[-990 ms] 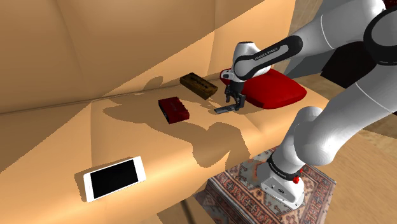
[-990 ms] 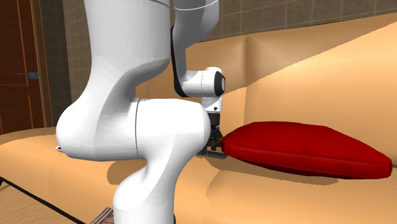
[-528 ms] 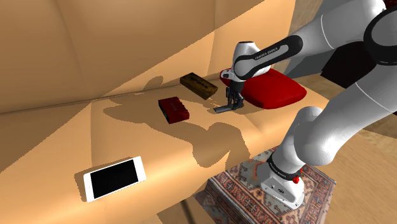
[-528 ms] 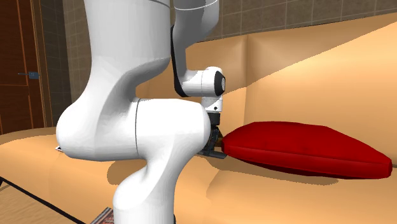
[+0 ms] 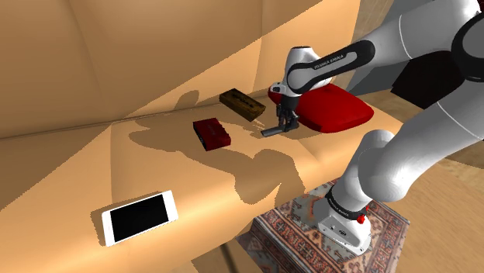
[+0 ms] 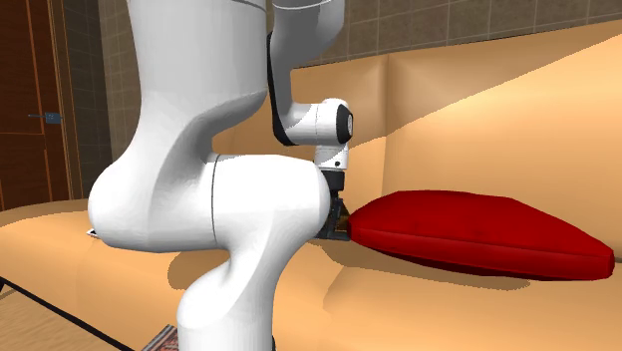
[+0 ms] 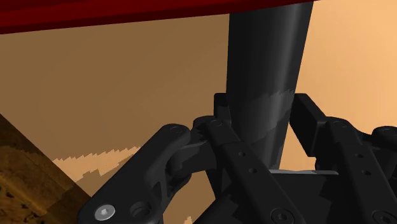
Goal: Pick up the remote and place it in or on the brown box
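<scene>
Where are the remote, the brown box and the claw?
remote (image 5: 271, 133), shoulder view, on its free end.
brown box (image 5: 242, 102), shoulder view, on its top face.
claw (image 5: 285, 126), shoulder view, midway between its fingertips.

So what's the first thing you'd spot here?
The huge white arm looms in the second exterior view, next to a bright red cushion on the tan sofa. In the wrist view its black fingers clasp the dark remote. A white phone lies by itself at the shoulder view's lower left.
</scene>
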Available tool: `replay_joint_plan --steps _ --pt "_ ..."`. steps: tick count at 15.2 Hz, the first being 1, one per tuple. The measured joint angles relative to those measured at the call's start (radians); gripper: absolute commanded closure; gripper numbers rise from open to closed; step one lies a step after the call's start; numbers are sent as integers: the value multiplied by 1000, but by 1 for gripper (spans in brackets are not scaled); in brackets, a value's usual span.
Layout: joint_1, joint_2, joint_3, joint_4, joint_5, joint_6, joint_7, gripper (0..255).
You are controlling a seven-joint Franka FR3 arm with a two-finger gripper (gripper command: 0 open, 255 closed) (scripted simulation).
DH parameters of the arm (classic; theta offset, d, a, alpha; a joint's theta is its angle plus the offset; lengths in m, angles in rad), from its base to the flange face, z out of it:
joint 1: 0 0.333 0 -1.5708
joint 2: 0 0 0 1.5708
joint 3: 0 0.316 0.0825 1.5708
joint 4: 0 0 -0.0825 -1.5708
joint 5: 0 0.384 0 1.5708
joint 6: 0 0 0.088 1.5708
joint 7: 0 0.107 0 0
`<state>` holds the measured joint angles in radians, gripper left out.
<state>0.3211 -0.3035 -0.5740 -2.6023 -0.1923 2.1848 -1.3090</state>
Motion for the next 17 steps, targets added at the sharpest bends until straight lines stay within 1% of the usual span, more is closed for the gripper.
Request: replay_joint_plan --steps 17 --pt "-16 -142 60 129 -17 -266 33 255"
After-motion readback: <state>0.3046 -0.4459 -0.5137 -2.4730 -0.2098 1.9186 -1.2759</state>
